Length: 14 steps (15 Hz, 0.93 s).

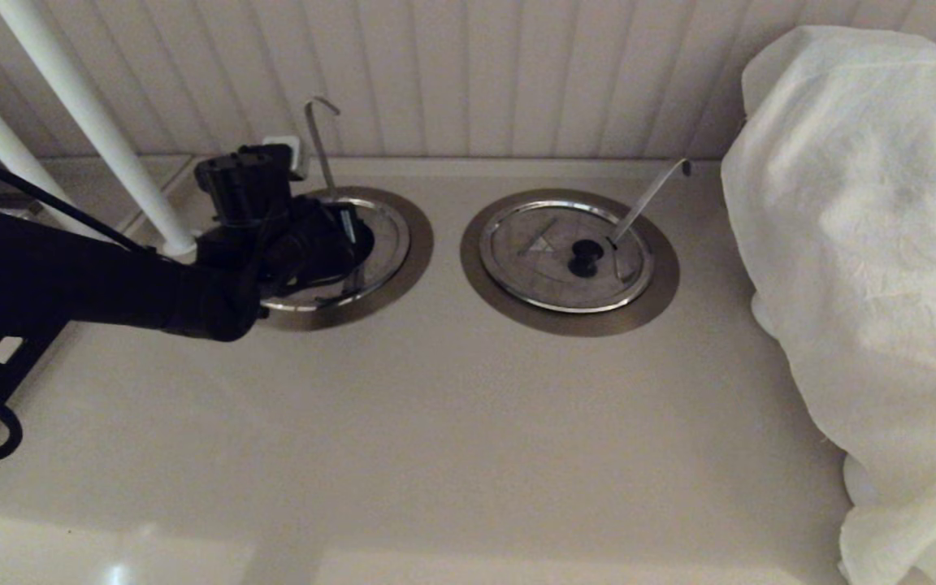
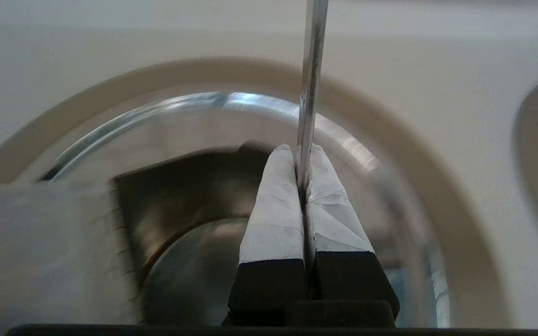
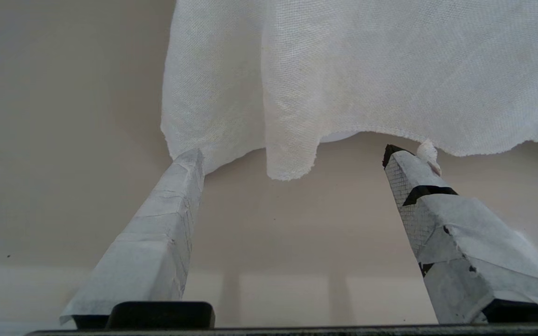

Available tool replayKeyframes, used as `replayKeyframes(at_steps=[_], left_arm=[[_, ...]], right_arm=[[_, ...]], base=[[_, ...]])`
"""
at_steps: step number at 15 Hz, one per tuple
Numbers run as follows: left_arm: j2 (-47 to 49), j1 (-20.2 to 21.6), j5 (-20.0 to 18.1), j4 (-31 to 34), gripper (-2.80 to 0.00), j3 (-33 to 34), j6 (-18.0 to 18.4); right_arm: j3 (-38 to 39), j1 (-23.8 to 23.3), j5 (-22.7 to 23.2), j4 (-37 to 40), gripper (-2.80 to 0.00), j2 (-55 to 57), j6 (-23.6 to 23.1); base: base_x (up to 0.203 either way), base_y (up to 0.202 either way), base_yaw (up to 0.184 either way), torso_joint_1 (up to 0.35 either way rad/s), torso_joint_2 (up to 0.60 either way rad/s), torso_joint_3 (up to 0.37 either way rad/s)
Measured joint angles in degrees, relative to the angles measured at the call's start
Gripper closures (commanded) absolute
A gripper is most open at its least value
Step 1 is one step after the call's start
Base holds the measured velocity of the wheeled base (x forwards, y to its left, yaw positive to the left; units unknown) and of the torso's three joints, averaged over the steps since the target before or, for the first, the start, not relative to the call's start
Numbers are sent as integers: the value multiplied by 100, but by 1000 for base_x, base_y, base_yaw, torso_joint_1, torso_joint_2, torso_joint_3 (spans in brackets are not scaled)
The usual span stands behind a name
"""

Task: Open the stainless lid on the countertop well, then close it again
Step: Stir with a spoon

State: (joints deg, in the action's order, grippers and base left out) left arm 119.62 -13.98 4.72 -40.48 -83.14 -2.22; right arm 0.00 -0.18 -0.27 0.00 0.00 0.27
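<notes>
The stainless lid lies in the left countertop well, whose near-upright ladle stem rises behind it. My left gripper hangs low over the lid's middle and hides the knob. In the left wrist view the taped fingers are pressed together, so the left gripper is shut, and the stem rises right at the tips. Whether the stem is pinched I cannot tell. Under the fingers a dark reflection shows inside the lid's rim. My right gripper stands open under white cloth.
A twin lid with a slanted stem sits in the right ring. A big white cloth drapes over something at the right. Two white poles slant at the back left, and a panelled wall closes off the back.
</notes>
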Motion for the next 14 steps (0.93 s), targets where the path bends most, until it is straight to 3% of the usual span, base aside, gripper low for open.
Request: replayKeyframes(at_steps=[3,5,9,11,14], left_arm=[[-117,334,-34,39,0,113,625],[-66,410,35,29,0,-11,706],[331,381,642,-397,0,-585,577],[442,213,669,-412,0,-718,252],[566,40,668,-416,0,-752,160]], right_arm=[[0,0,0,0,-280,0,-4],[0,0,2,0,-280,0,-2],[0,-2,2,0,-280,0,-2],[0,0,2,0,-280,0,0],[0,2,2,0,-280,0,-3]], base=[[0,0,0,0,0,0],[0,0,0,0,0,0],[0,0,0,0,0,0],[0,0,0,0,0,0],[0,0,0,0,0,0]])
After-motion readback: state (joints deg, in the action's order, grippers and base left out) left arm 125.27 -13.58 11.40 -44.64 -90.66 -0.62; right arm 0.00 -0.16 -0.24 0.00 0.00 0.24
